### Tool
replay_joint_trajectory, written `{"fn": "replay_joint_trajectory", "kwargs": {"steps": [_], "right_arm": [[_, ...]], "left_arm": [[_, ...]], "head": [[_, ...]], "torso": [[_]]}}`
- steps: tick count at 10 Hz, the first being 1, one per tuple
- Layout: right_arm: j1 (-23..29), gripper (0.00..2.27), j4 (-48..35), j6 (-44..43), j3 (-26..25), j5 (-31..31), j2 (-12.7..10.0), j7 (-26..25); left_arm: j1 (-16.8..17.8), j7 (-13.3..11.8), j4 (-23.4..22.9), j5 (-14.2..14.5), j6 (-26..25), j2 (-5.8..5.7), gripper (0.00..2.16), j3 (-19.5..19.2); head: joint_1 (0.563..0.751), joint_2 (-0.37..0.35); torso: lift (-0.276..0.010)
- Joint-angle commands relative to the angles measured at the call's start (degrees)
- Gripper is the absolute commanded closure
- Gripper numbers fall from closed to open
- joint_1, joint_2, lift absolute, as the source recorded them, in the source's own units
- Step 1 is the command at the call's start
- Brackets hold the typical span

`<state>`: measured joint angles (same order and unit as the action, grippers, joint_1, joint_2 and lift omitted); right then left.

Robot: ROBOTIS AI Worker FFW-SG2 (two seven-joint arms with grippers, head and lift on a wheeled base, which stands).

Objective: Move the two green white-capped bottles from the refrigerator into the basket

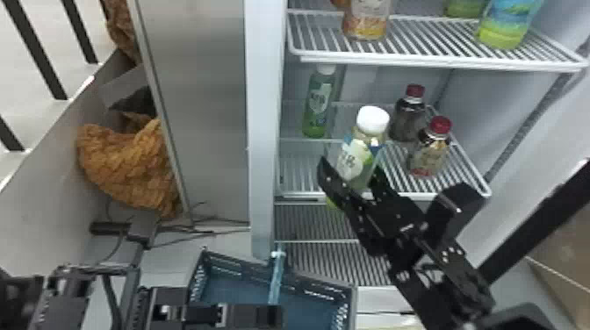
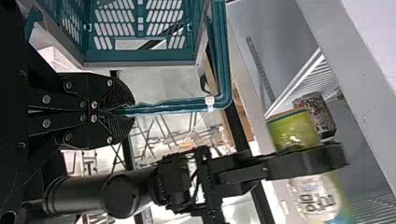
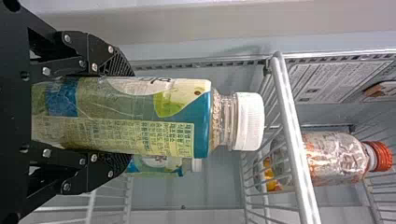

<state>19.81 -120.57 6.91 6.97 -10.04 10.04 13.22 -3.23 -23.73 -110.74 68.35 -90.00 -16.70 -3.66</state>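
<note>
In the head view, my right gripper is shut on a green white-capped bottle, held upright before the middle shelf. The right wrist view has that bottle between the fingers of my right gripper, its cap clear of them. The other green bottle stands at the shelf's left rear. Low in the head view, my left gripper is at the blue basket. Seen from the left wrist, my left gripper is shut on the basket handle.
Two red-capped bottles stand right of the held bottle on the middle shelf. The upper wire shelf carries more bottles above. The refrigerator's left wall edge rises behind the basket. Brown woven material lies at the left.
</note>
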Motion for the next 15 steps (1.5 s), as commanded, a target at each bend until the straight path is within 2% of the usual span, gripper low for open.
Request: {"fn": "replay_joint_trajectory", "kwargs": {"steps": [1, 3, 5, 8, 10, 12, 15], "right_arm": [[5.2, 0.70, -5.2, 2.8, -2.6, -0.1, -0.7, 1.0], [11.7, 0.70, -11.4, 6.9, -5.3, -0.1, -1.7, 3.9], [16.9, 0.70, -18.0, 14.2, -6.6, 0.0, -1.7, 6.9], [20.7, 0.70, -25.6, 27.1, -8.7, 0.9, -1.7, 10.8], [21.2, 0.70, -27.4, 34.2, -9.6, 0.8, -1.1, 12.4], [19.1, 0.70, -27.3, 42.3, -8.9, 1.0, 0.2, 15.2], [14.9, 0.70, -25.9, 52.0, -8.5, 0.8, 0.0, 18.5]], "left_arm": [[0.0, 0.0, 0.0, 0.0, 0.0, 0.00, 1.16, 0.0], [-0.1, 0.0, -0.1, -0.4, 0.0, 0.00, 1.16, -0.2], [-0.1, 0.0, -0.1, -0.5, 0.0, 0.09, 1.16, -0.3], [0.0, 0.0, -0.1, -0.7, 0.0, 0.00, 1.16, -0.6], [0.0, 0.0, -0.1, -0.8, 0.0, 0.00, 1.16, -0.6], [0.0, 0.0, -0.1, -0.8, 0.0, 0.00, 1.16, -0.6], [0.1, 0.0, -0.1, -0.9, 0.0, 0.09, 1.16, -0.5]], "head": [[0.695, -0.116], [0.695, -0.142], [0.695, -0.152], [0.695, -0.151], [0.695, -0.152], [0.695, -0.154], [0.695, -0.135]], "torso": [[-0.263], [-0.263], [-0.263], [-0.263], [-0.263], [-0.263], [-0.263]]}}
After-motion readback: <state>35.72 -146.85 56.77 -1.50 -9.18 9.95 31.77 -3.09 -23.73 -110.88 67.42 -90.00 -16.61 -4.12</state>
